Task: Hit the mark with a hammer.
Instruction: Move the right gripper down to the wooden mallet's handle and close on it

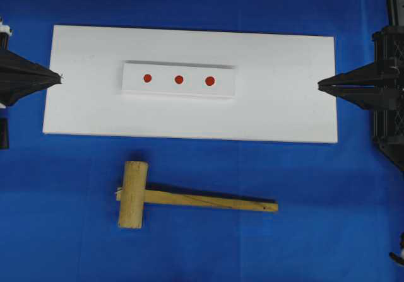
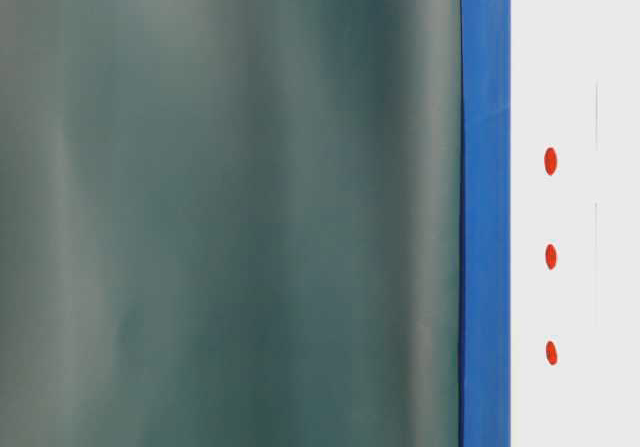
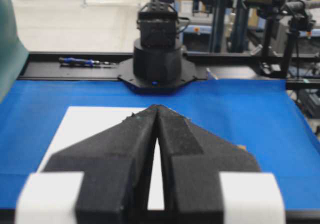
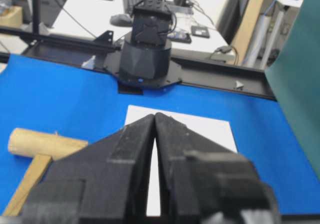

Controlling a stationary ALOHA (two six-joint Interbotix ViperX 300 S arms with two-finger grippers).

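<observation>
The mark is the rightmost and slightly largest of three red dots on a raised white strip. The hammer, a light wooden mallet, lies flat on the blue cloth in front of the white board, head to the left and handle pointing right. My left gripper rests shut at the board's left edge, tips together and nothing held. My right gripper is shut at the board's right edge, also with nothing in it. The right wrist view shows the hammer head at lower left.
Two smaller red dots lie left of the mark on the strip. In the table-level view a dark green curtain fills the left side, and the row of dots runs vertically. Blue cloth surrounds the board.
</observation>
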